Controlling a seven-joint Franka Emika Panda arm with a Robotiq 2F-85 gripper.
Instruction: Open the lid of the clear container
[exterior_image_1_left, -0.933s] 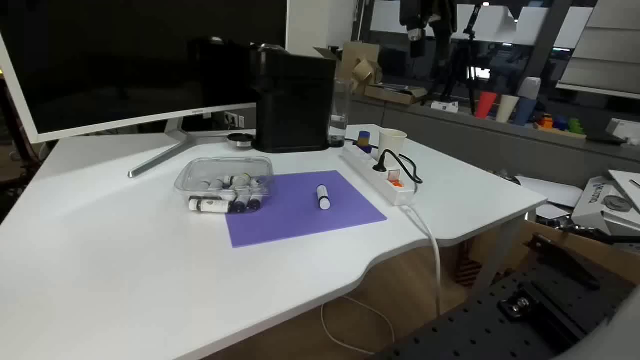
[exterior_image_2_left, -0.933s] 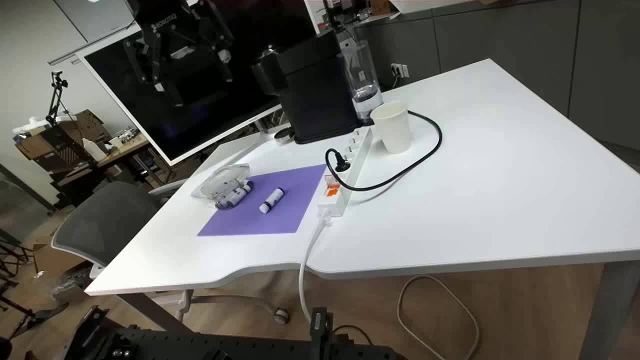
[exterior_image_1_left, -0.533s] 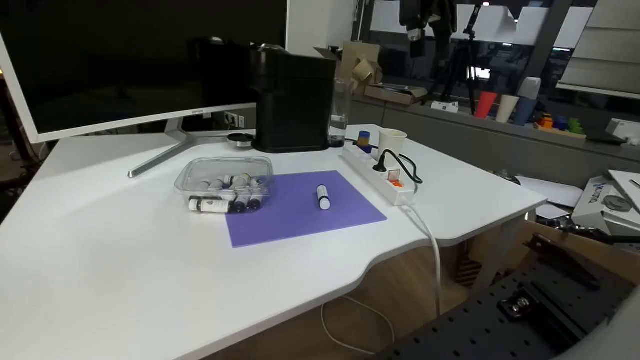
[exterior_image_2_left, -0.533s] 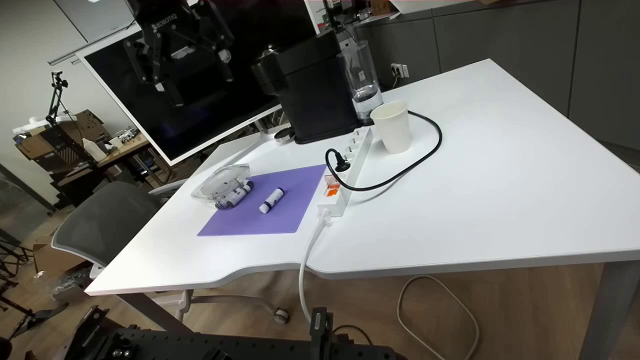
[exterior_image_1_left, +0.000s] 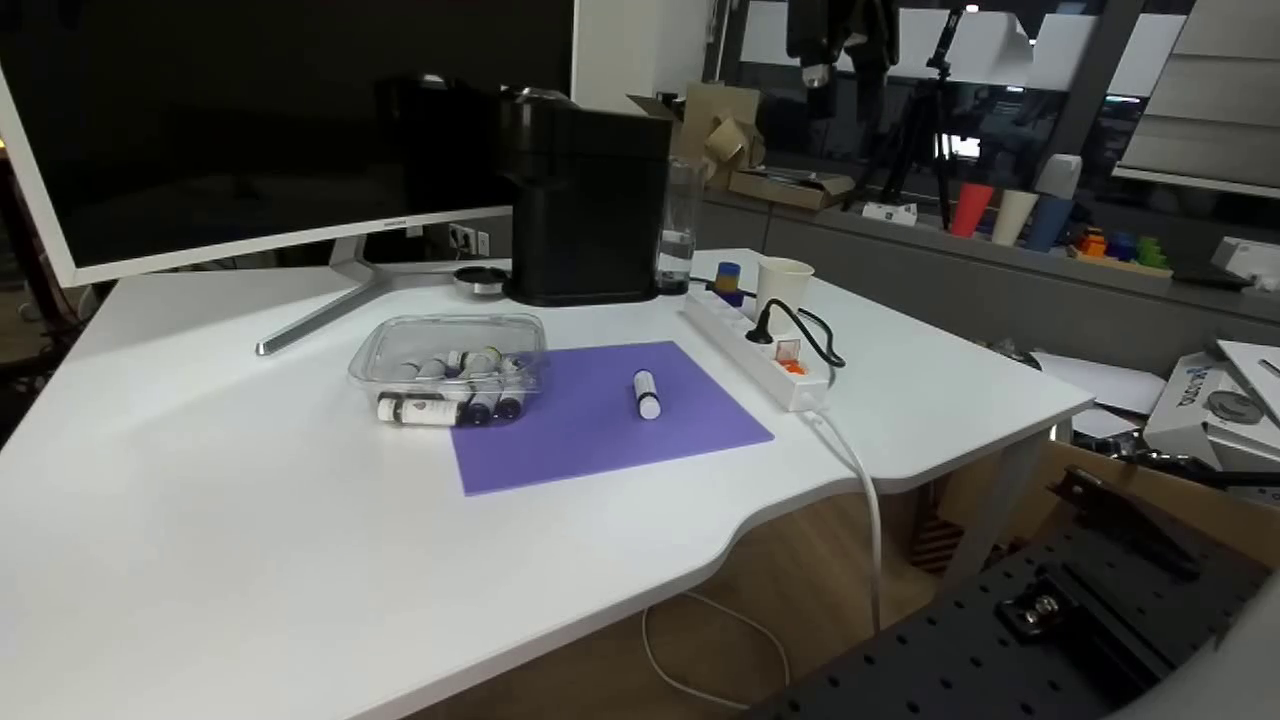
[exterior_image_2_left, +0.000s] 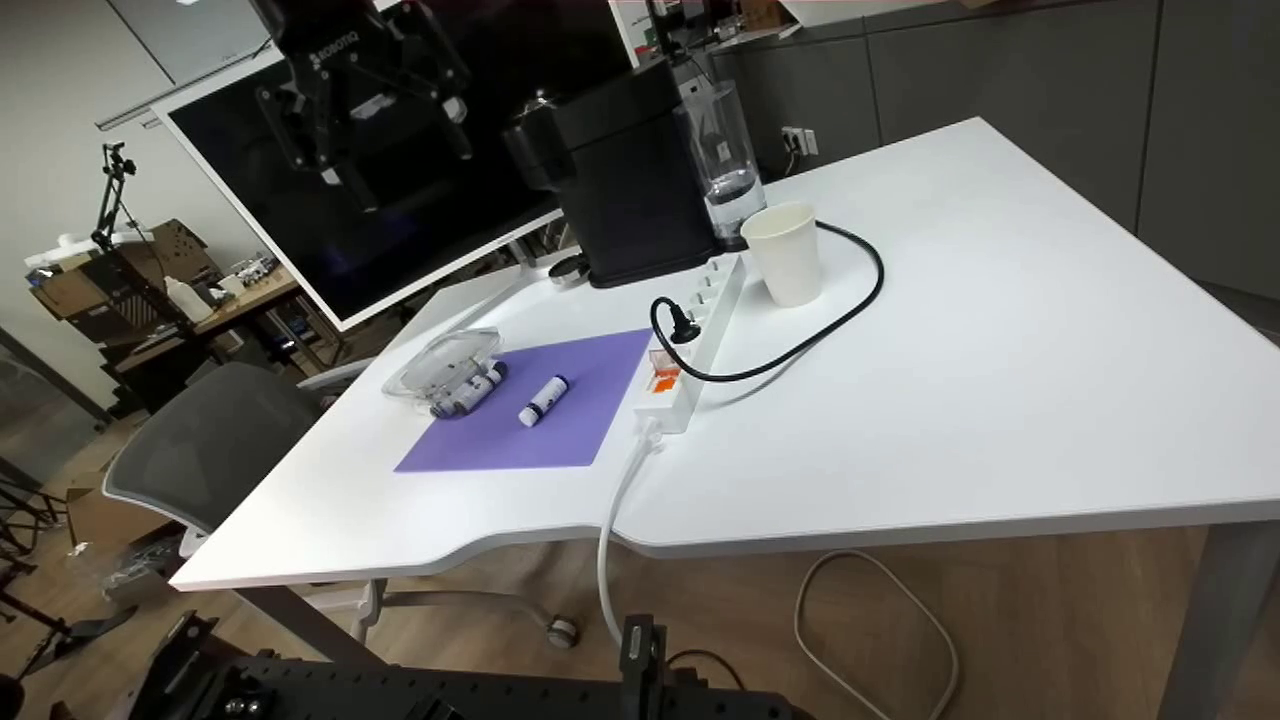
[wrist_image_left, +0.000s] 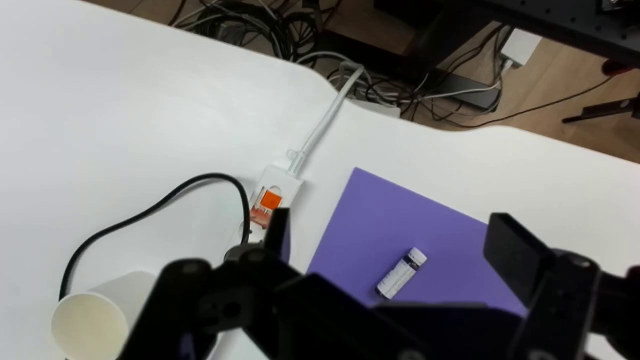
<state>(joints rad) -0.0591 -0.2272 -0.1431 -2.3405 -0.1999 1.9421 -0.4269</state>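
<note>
The clear container (exterior_image_1_left: 447, 372) is a low see-through plastic box on the white table, partly over the left edge of the purple mat. It also shows in an exterior view (exterior_image_2_left: 445, 368), with several white and dark vials inside. The lid cannot be told apart from the clear top of the box. My gripper (exterior_image_1_left: 845, 95) is open and empty, high above the table and well away from the container; it also shows in an exterior view (exterior_image_2_left: 415, 172). In the wrist view, the open fingers (wrist_image_left: 392, 240) frame the mat; the container is out of view there.
A loose white vial (exterior_image_1_left: 647, 394) lies on the purple mat (exterior_image_1_left: 600, 440). A white power strip (exterior_image_1_left: 755, 350) with a black cable and a paper cup (exterior_image_1_left: 783, 290) stand to the right. A black machine (exterior_image_1_left: 590, 200) and a monitor (exterior_image_1_left: 290, 120) stand behind.
The gripper has shifted slightly, a little left in an exterior view. It stays open. The container, vial and mat have not moved.
</note>
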